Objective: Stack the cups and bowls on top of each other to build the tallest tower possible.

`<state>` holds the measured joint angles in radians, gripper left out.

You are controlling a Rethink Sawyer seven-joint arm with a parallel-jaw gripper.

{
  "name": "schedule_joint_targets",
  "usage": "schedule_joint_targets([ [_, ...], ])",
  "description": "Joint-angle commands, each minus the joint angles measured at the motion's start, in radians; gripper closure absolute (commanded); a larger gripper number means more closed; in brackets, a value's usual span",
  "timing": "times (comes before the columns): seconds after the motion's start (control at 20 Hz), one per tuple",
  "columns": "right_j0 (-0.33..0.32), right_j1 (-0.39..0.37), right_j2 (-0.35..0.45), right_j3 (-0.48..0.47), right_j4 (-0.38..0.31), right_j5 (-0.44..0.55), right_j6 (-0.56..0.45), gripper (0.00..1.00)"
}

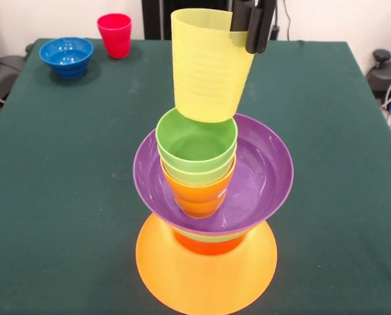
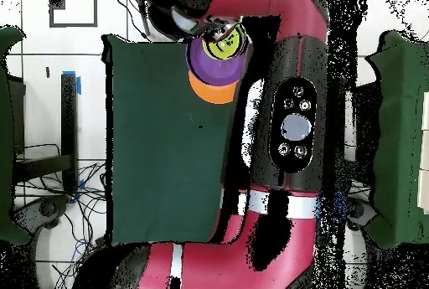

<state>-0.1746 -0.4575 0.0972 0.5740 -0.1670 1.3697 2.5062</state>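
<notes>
The tower stands near the front of the table. Its base is the large orange bowl, upside down. On it sit a red-orange bowl, a thin green bowl rim and the purple bowl, open side up. Inside the purple bowl an orange cup holds two nested green cups. My gripper is shut on the rim of the pale yellow cup and holds it slightly tilted just above the top green cup. In the overhead view the purple bowl shows beside the arm.
A blue bowl and a red cup stand at the far left corner of the green table in the front view. The table's edges lie close behind them.
</notes>
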Motion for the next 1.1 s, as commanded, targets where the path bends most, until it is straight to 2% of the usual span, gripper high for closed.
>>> schedule_joint_targets([
  [0.05, 0.036, 0.048, 0.050, -0.085, -0.070, 0.090, -0.195, 1.00],
  [0.45, 0.049, 0.068, 0.039, -0.166, -0.059, 0.169, -0.191, 1.00],
  [0.5, 0.049, 0.066, 0.035, -0.153, -0.056, 0.156, -0.190, 1.00],
  [0.75, 0.043, 0.097, 0.035, -0.204, -0.062, 0.165, -0.209, 1.00],
  [1.1, 0.034, 0.101, 0.018, -0.192, -0.056, 0.126, -0.231, 1.00],
])
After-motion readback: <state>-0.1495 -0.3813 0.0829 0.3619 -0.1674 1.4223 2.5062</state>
